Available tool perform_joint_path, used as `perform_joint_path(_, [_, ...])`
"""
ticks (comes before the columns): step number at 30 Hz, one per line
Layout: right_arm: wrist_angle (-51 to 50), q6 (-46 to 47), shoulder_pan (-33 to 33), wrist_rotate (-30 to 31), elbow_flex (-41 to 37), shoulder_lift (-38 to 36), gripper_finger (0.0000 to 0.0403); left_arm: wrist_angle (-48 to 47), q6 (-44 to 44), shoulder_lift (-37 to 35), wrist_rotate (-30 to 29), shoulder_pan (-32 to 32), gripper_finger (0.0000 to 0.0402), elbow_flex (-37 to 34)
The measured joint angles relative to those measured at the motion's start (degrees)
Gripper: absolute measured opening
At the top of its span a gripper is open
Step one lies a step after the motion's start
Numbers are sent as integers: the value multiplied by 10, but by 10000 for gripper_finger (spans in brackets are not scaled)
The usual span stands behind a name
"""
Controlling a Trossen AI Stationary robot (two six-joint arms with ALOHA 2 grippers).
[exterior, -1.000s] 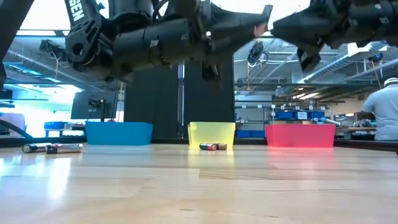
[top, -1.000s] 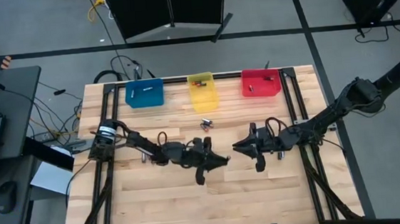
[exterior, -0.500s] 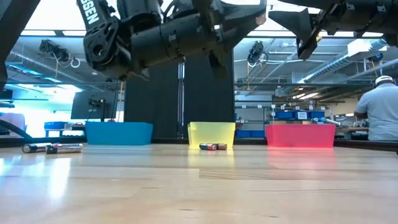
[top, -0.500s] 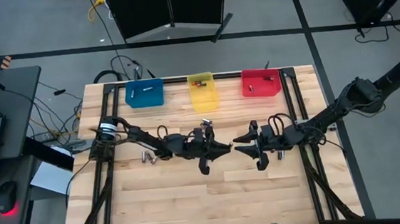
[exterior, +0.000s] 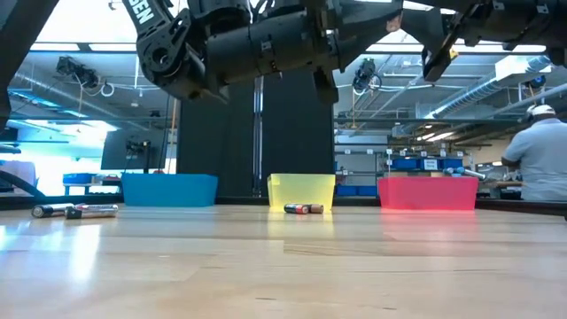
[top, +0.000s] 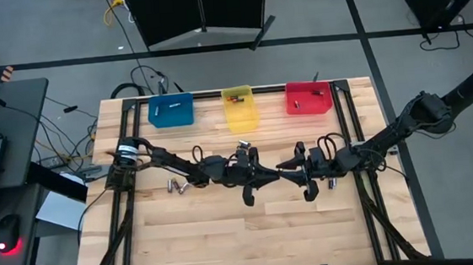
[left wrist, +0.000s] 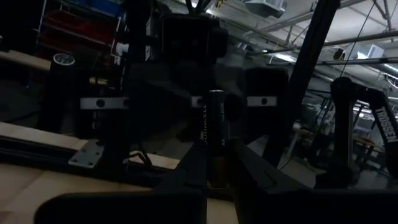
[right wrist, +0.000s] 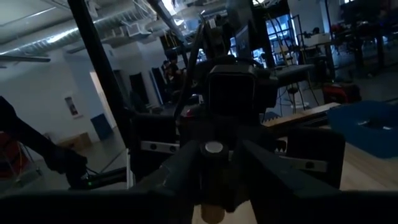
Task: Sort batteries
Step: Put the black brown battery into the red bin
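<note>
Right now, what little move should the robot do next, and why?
Probably the right gripper should take a firm hold of the battery before the left gripper lets go. The left one holds it in mid-air, and the two grippers meet tip to tip above the table.

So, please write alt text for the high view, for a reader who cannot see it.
Two dark grippers, left gripper and right gripper, meet tip to tip above the wooden table. Blue bin, yellow bin and red bin line its far edge.

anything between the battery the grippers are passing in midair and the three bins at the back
Just loose batteries. The battery is held between the left gripper and right gripper, above the table. Only two loose batteries lie before the yellow bin, low on the wood.
</note>
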Motion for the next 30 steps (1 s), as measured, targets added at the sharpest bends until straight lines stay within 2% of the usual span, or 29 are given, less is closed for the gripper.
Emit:
perform_joint_path(6, [2,-20,0,-2,0,0,63,-8,5,0,-5,0,45,0])
perform_joint_path(13, [1,-33,1,-3,0,0,62,-10,10,0,-8,0,50,0])
perform_joint_path(19, [1,-50,0,-3,0,0,62,-24,40,0,-10,0,116,0])
perform_joint_path(26, [20,-84,-18,0,0,-12,62,-68,150,-1,-15,0,135,0])
perform_joint_path(30, [-3,-99,-48,2,0,-39,62,-118,200,-4,-46,0,136,-1])
